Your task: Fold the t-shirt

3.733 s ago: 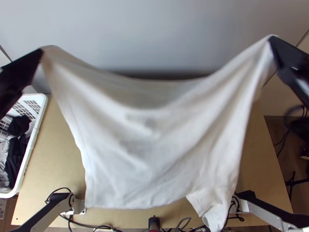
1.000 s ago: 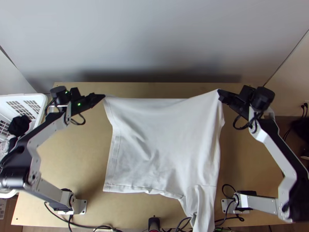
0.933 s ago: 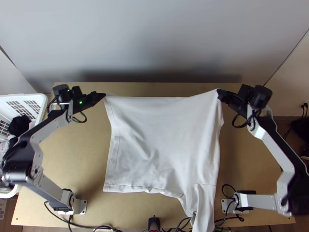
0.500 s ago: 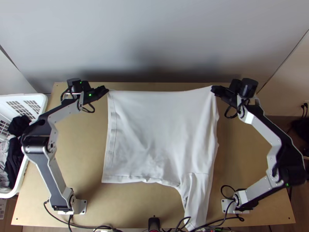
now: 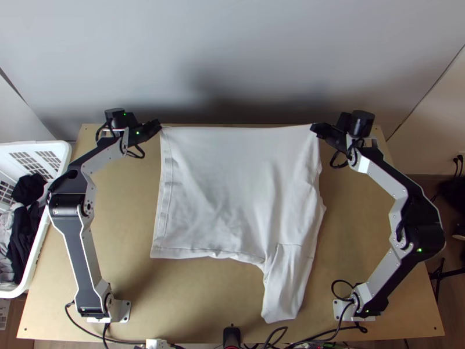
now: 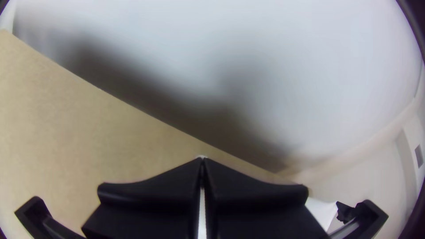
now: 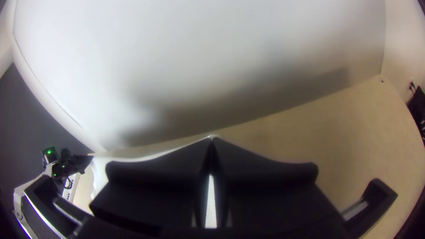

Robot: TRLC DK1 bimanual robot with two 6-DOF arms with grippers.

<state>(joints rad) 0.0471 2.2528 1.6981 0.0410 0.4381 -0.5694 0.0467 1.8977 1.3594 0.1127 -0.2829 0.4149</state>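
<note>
From where I stand, the likeliest trouble is a corner slipping free: the left tool (image 5: 158, 125) and the right tool (image 5: 314, 128) each pinch the white t-shirt (image 5: 232, 192) just at their tips, fingers closed together. If one let go first, or pulled harder, the cloth could skew. What looks like a sleeve (image 5: 285, 291) juts toward the near edge, creased where it joins, and could bunch under or catch the cables (image 5: 275, 333) close by. The shirt lies mostly spread over the wooden surface (image 5: 99, 232), its far edge stretched between the two tools, the rest on the near side of them.
</note>
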